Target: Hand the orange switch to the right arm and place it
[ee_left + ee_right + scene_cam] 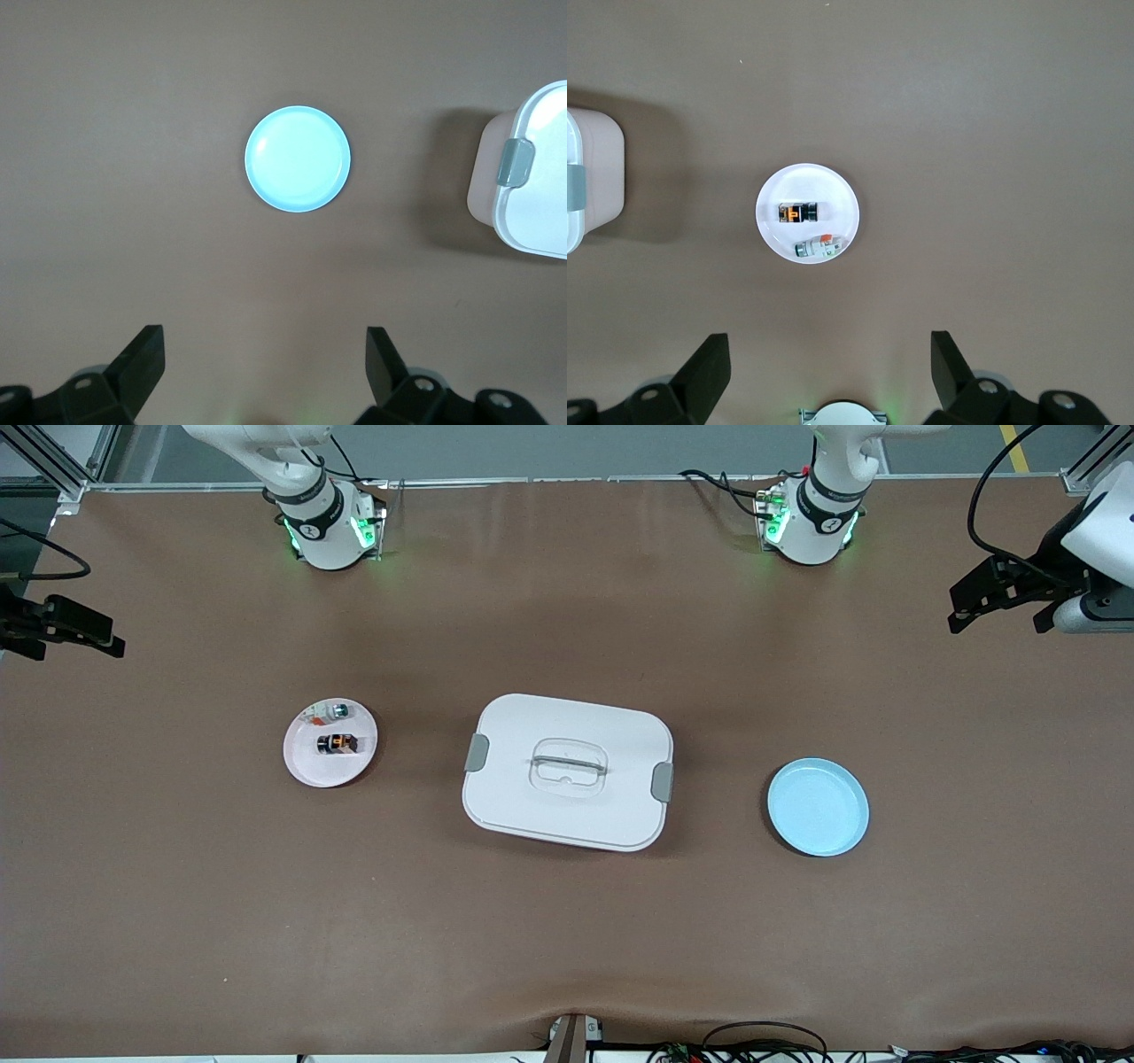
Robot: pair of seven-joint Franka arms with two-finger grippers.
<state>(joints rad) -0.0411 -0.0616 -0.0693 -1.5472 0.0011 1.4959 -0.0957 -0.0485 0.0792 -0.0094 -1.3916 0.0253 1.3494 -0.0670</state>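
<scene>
Left gripper (264, 367): jaws spread wide, nothing held, raised over the tabletop (567, 939) at the left arm's end, above a blue plate (818, 807). Right gripper (830, 367): jaws likewise wide and empty, raised at the right arm's end over a white plate (306, 766). Orange switch (342, 743): lying on the white plate, just beside a small whitish part (336, 711). White lidded box (568, 771): set between the two plates.

A wide brown counter (567, 939) fills the view, evenly lit, with soft shadows. A metal frame (53, 460) stands at one top corner, grey floor (567, 447) runs above the edge, and tangled cables (797, 1045) trail along the bottom.
</scene>
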